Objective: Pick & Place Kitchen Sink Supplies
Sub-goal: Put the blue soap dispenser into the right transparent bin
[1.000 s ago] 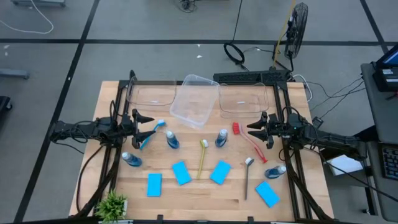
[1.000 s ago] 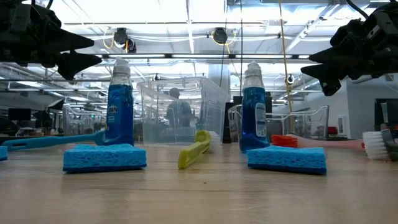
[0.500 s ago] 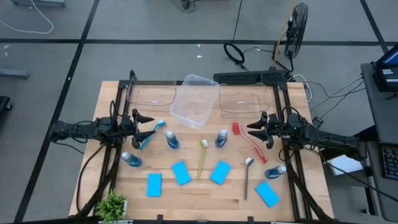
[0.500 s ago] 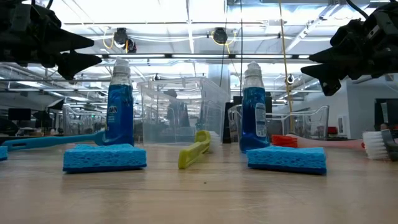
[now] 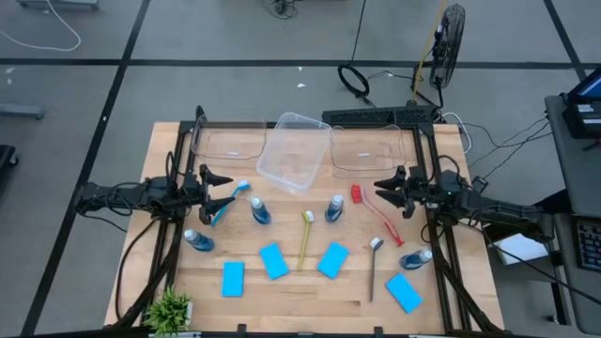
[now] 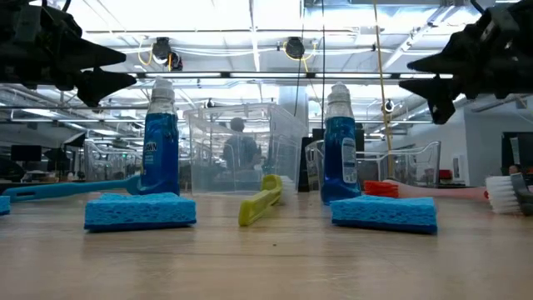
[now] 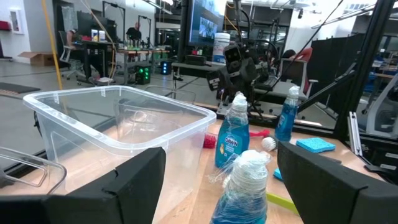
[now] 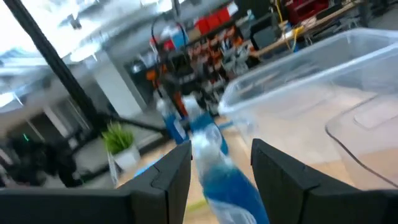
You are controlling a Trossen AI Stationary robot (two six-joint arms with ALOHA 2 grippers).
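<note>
hovering above the tabletop (image 5: pixel 282 286) with fingers spread and empty, the left claw (image 5: pixel 223 191) sits left of the tilted clear tub (image 5: pixel 293 150), near the blue brush (image 5: pixel 228 201). the right claw (image 5: pixel 381 188), also parted and holding nothing, hangs right of that tub, over the red brush (image 5: pixel 374 212). bottles, sponges and brushes lie in front of the tub.
</note>
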